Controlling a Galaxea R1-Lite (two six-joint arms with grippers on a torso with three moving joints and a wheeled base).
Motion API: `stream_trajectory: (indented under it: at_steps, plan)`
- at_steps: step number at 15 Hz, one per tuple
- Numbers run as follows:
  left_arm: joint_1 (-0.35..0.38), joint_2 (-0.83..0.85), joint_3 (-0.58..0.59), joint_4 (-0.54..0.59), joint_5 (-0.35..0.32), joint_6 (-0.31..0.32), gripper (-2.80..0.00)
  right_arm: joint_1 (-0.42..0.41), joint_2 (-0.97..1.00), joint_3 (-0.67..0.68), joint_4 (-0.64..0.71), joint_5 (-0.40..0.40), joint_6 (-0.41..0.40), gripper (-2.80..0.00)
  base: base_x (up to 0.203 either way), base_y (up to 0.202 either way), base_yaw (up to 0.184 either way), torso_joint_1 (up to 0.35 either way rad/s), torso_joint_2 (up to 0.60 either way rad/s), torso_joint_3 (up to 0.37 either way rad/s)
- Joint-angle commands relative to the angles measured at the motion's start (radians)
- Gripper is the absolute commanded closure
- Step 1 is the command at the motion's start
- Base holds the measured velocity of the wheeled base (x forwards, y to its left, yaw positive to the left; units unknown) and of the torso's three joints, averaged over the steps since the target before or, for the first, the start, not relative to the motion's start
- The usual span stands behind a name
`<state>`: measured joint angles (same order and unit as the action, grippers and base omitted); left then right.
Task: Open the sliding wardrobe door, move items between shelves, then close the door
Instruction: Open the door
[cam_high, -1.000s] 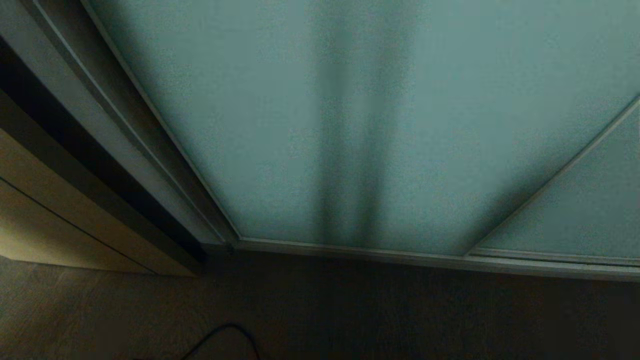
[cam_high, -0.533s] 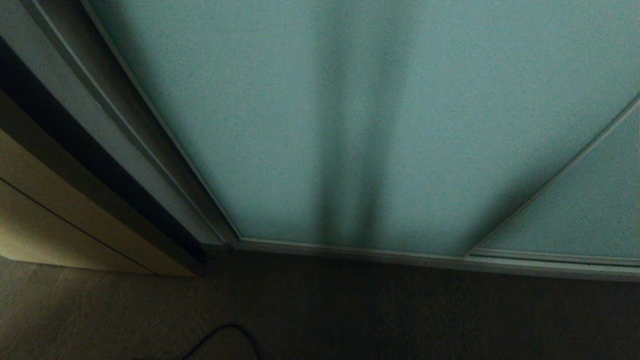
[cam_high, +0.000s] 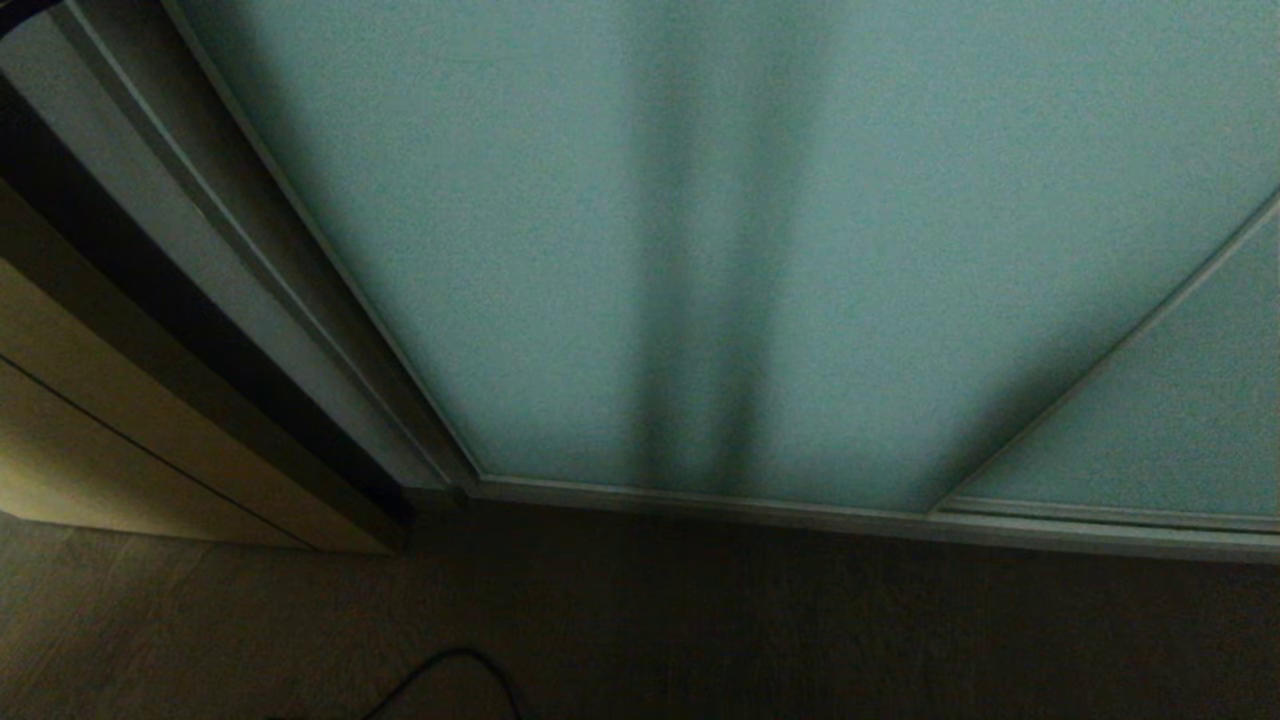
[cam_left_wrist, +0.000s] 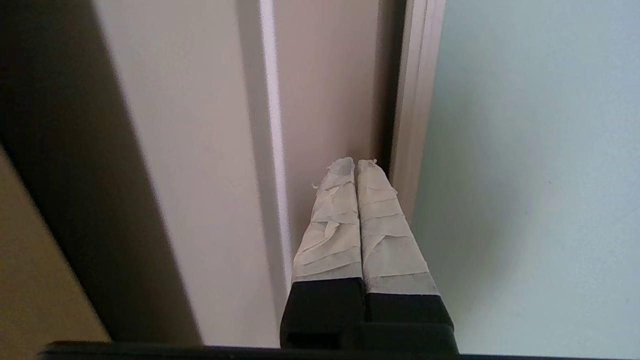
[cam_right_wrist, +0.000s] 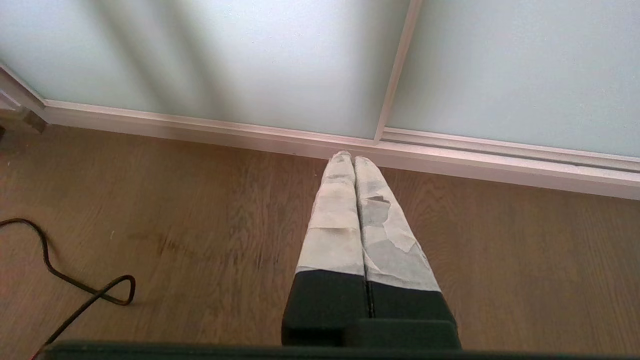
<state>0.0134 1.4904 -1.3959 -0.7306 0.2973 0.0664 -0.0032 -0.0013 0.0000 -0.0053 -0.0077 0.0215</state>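
Note:
The sliding wardrobe door (cam_high: 700, 250) is a frosted pale blue-green panel that fills most of the head view and stands closed against the side frame. In the left wrist view my left gripper (cam_left_wrist: 356, 162) is shut and empty, its taped fingertips right beside the door's thin pale frame (cam_left_wrist: 412, 100), in the recess between that frame and the cabinet side. My right gripper (cam_right_wrist: 348, 159) is shut and empty, hanging over the wooden floor and pointing at the door's bottom rail (cam_right_wrist: 300, 140). The items and the shelves are hidden behind the door.
A beige wooden cabinet front (cam_high: 90, 440) stands left of the wardrobe. A second frosted panel (cam_high: 1150, 420) overlaps at the right. A black cable (cam_right_wrist: 75, 290) lies looped on the wooden floor (cam_right_wrist: 200, 225) in front.
The head view has hardly changed; a dark sliver now shows at its top left corner. Neither arm appears in the earlier frames.

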Motion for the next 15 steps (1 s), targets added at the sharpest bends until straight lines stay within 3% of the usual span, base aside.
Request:
stream_trajectory:
  at_steps: [1,5,15]
  plan:
    - [0.000,0.021,-0.009,-0.005,-0.004,-0.006,0.00,0.000,0.000,0.000,-0.001,0.000,0.000,0.00,0.000,0.000,0.000,0.000,0.00,0.000]
    - [-0.010,0.034,-0.027,-0.004,-0.033,-0.010,0.00,0.000,0.000,0.000,-0.001,0.000,0.000,0.00,0.000,0.000,0.000,0.000,0.00,0.000]
    - [-0.010,0.085,-0.070,-0.003,-0.032,-0.011,0.00,0.000,0.000,0.000,-0.001,0.000,0.000,0.00,0.000,0.000,0.000,0.000,0.00,0.000]
